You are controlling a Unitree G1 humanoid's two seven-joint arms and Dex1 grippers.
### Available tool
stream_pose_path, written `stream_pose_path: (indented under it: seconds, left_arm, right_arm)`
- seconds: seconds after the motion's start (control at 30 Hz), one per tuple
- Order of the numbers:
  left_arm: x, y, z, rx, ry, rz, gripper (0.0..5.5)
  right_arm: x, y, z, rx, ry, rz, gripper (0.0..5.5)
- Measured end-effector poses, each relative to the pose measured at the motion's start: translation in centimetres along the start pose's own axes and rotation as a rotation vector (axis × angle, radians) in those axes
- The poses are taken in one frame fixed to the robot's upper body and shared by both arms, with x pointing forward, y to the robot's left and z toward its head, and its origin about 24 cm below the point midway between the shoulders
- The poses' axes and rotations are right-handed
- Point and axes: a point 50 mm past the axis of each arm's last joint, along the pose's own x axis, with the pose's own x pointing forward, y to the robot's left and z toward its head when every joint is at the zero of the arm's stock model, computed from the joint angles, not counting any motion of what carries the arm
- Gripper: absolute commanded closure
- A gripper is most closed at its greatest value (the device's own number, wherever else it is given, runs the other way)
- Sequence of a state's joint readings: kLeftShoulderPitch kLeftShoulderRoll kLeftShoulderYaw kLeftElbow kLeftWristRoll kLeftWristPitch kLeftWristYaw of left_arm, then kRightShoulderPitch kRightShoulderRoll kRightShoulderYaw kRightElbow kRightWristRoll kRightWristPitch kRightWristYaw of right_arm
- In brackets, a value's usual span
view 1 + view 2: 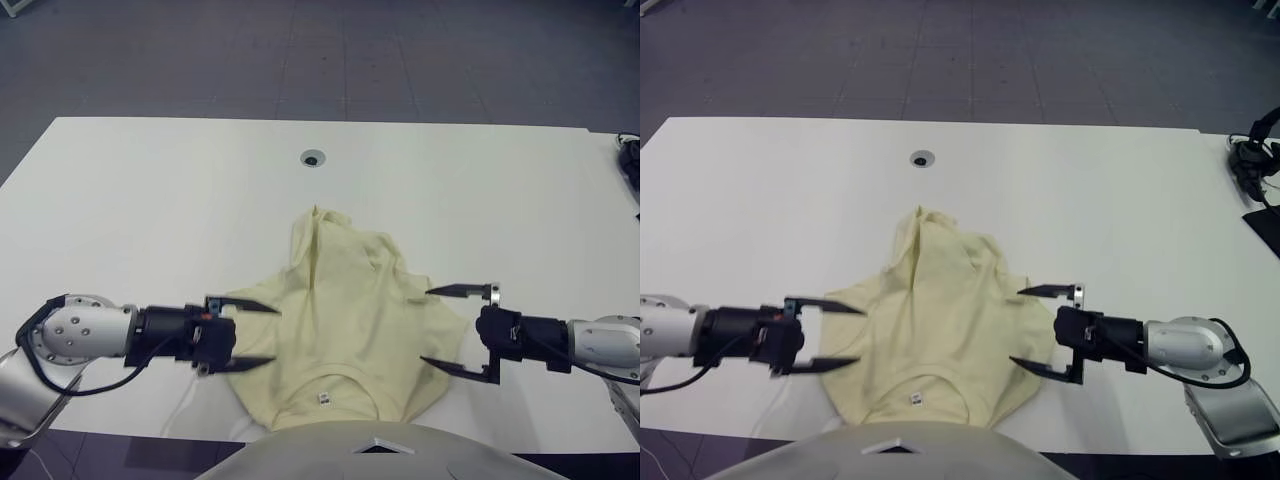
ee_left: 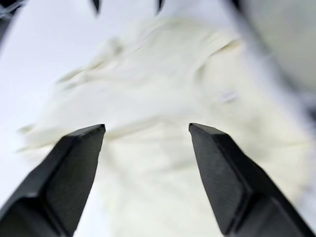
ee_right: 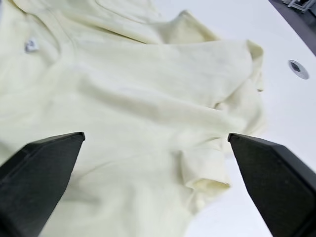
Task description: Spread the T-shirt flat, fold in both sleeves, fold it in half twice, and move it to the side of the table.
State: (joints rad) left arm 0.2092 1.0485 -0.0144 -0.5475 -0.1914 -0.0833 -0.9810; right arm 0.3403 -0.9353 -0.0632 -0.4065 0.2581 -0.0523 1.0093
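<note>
- Two grippers flanked the shirt (image 1: 345, 330) in the left eye view. It lay crumpled on the table (image 1: 150, 190), at the near edge and midway across. Its far part was bunched into a peak pointing toward the grommet (image 1: 313, 158).
- In that view the left gripper (image 1: 275, 335) was spread wide and empty, tips over the shirt's left edge. The right gripper (image 1: 425, 325) was wider still and empty, tips at the shirt's right edge.
- In the right eye view the layout was the same. The label (image 1: 915, 398) faced up at the collar, nearest the robot. Cables (image 1: 1252, 150) lay at the table's far right corner, well apart from the shirt.
- In the left wrist view both fingers (image 2: 69, 168) stood apart with cloth beyond them and nothing pinched.
- In the right wrist view the fingers (image 3: 39, 173) were also far apart. A sleeve (image 3: 207, 173) lay curled on itself between them, close to the table.
- Judged step: spreading flat, not yet done; no fold appeared started.
- Procedure advice:
  - Lower each gripper onto a single outer layer at the shirt's side edge.
  - Close fully before pulling.
  - Draw both sides outward together, so the cloth tensions evenly and does not slide to one side.
  - Pinching several layers would likely keep the bunched peak in place.
</note>
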Motion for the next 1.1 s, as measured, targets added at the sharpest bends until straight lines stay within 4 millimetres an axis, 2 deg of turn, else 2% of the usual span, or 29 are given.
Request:
stream_pose_path:
  seconds: [0.13, 0.3, 0.43, 0.6, 0.83, 0.97, 1.1]
  left_arm:
    - [1.7, 1.5, -3.4, 0.155, 0.153, 0.176, 0.97]
    - [2.9, 1.3, -6.1, 0.122, 0.202, 0.214, 0.17]
    - [3.5, 1.6, -7.0, 0.142, 0.213, 0.235, 0.12]
    - [3.7, 1.2, -7.1, 0.17, 0.209, 0.247, 0.12]
    - [2.2, -0.4, -7.7, 0.143, 0.25, 0.295, 0.12]
    - [-0.4, -1.6, -8.4, 0.134, 0.339, 0.312, 0.12]
    - [-1.6, -2.7, -8.2, 0.151, 0.379, 0.304, 0.12]
  right_arm:
    - [0.4, -1.8, -1.3, -0.142, 0.098, -0.129, 0.1]
    - [1.1, -2.8, -1.9, -0.264, 0.146, -0.169, 0.1]
    - [1.5, -3.0, -3.0, -0.331, 0.206, -0.163, 0.1]
    - [1.0, -3.0, -3.2, -0.374, 0.228, -0.127, 0.1]
    - [-0.6, -2.7, -3.8, -0.392, 0.295, -0.106, 0.1]
    - [-1.8, -2.0, -3.9, -0.383, 0.336, -0.081, 0.1]
    - [-2.5, -0.5, -3.6, -0.33, 0.348, 0.002, 0.1]
